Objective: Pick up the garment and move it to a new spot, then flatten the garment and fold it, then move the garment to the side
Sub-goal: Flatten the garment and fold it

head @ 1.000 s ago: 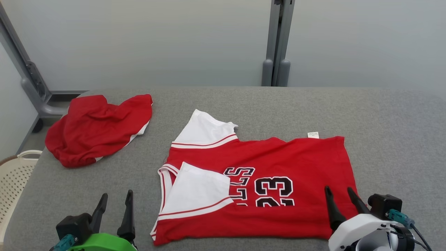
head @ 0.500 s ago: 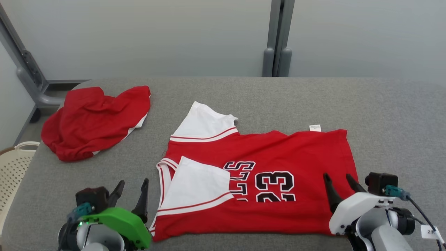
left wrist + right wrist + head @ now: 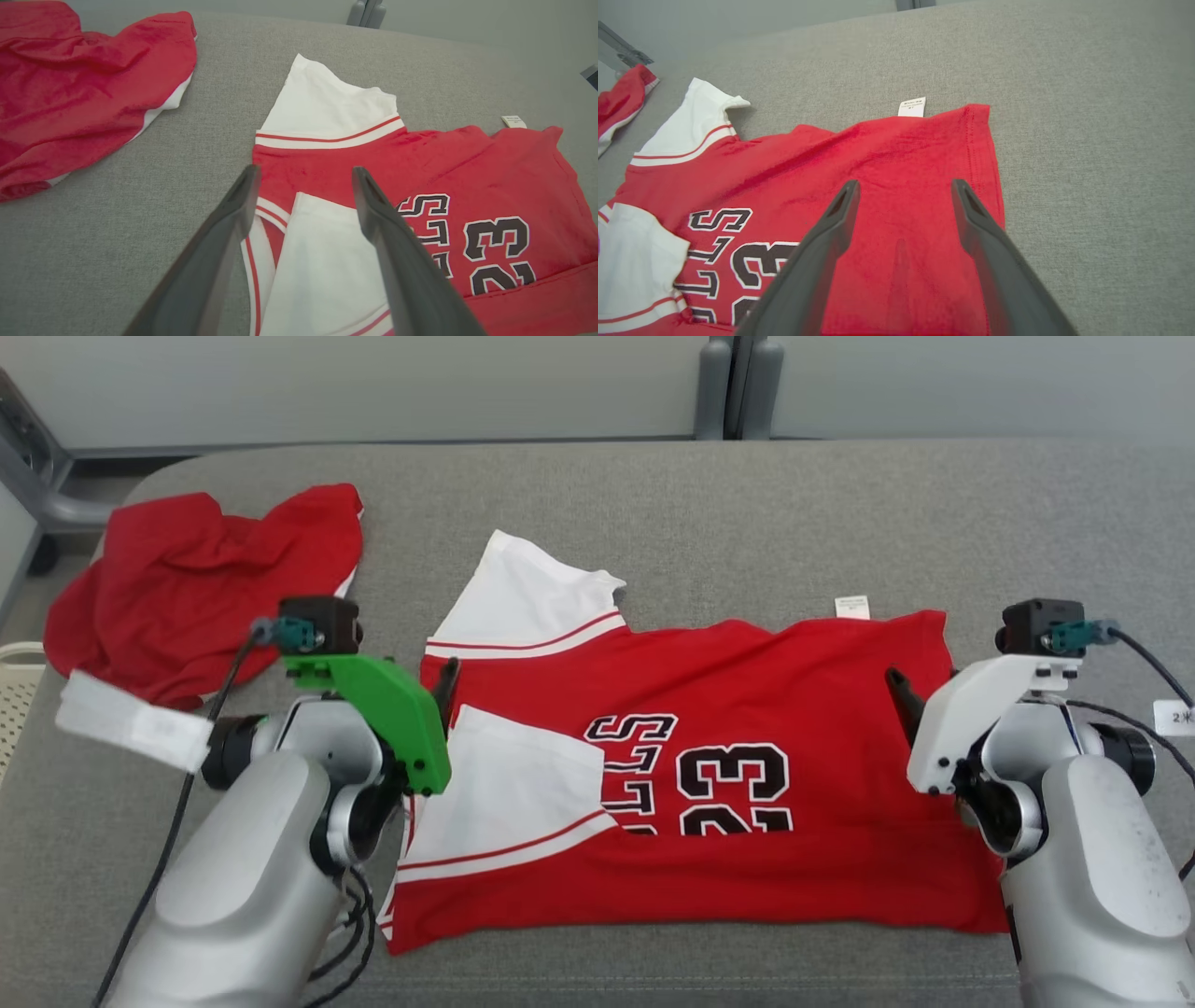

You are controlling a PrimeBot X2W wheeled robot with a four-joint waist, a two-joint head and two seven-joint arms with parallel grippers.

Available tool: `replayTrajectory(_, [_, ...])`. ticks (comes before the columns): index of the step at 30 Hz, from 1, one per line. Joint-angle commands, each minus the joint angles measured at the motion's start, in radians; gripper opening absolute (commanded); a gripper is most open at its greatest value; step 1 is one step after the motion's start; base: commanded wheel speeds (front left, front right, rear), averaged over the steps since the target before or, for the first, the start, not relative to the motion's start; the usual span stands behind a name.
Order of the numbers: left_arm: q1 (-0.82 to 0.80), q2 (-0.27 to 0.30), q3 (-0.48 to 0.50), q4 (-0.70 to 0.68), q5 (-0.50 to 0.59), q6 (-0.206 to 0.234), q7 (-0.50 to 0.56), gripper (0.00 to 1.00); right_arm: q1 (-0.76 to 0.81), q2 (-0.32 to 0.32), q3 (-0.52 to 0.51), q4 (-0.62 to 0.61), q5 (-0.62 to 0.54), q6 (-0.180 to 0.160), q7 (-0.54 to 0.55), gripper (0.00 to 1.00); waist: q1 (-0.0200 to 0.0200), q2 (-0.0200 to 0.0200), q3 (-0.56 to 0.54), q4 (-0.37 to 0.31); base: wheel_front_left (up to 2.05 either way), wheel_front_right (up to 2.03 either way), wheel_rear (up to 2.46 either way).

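Grey fabric-covered table (image 3: 653, 495) spans the head view. Red basketball jersey with white sleeves and black "23" print (image 3: 747, 709) lies flat at table centre, collar end at 9 o'clock, hem at 3 o'clock. One sleeve sticks out toward 11 o'clock, the other is folded onto the chest at 8 o'clock. The near edge is folded over the bottom of the print. Crumpled red garment with white trim (image 3: 187, 560) sits at 10 o'clock, apart from the jersey. Left gripper (image 3: 304, 172) is over the collar end, fingers spread, grasping nothing. Right gripper (image 3: 904, 186) is over the hem end, also released and empty. Small white care tag (image 3: 850, 607) pokes out at the far hem, 1 o'clock.
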Motion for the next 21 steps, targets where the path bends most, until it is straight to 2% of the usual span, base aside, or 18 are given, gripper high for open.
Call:
replayTrajectory(1, [-0.04, -0.007, -0.005, 0.014, -0.002, 0.001, 0.021, 1.0, -0.025, -0.004, 0.0, -0.006, -0.007, 0.0, 0.038, 1.0, 0.0, 0.0, 0.085, -0.019, 0.0, 0.0, 0.0])
replayTrajectory(4, [-0.141, -0.027, -0.018, 0.058, 0.011, 0.004, 0.077, 1.0, -0.076, -0.002, 0.004, -0.024, -0.031, 0.0, 0.145, 1.0, 0.0, 0.0, 0.134, -0.035, 0.0, 0.0, 0.0])
replayTrajectory(7, [-0.233, -0.05, -0.025, 0.093, -0.003, -0.027, 0.129, 1.0, -0.13, -0.003, 0.004, -0.055, -0.071, 0.0, 0.239, 1.0, 0.0, 0.0, 0.189, -0.055, 0.0, 0.0, 0.0])
replayTrajectory(11, [-0.34, -0.053, -0.032, 0.149, 0.001, -0.058, 0.168, 1.0, -0.187, -0.001, 0.016, -0.094, -0.106, 0.0, 0.322, 1.0, 0.0, 0.0, 0.246, -0.089, 0.0, 0.0, 0.0])
replayTrajectory(21, [-0.511, -0.027, -0.089, 0.317, 0.072, -0.119, 0.199, 1.0, -0.256, 0.002, -0.018, -0.138, -0.1, 0.0, 0.398, 1.0, 0.0, 0.0, 0.346, -0.146, 0.0, 0.0, 0.0])
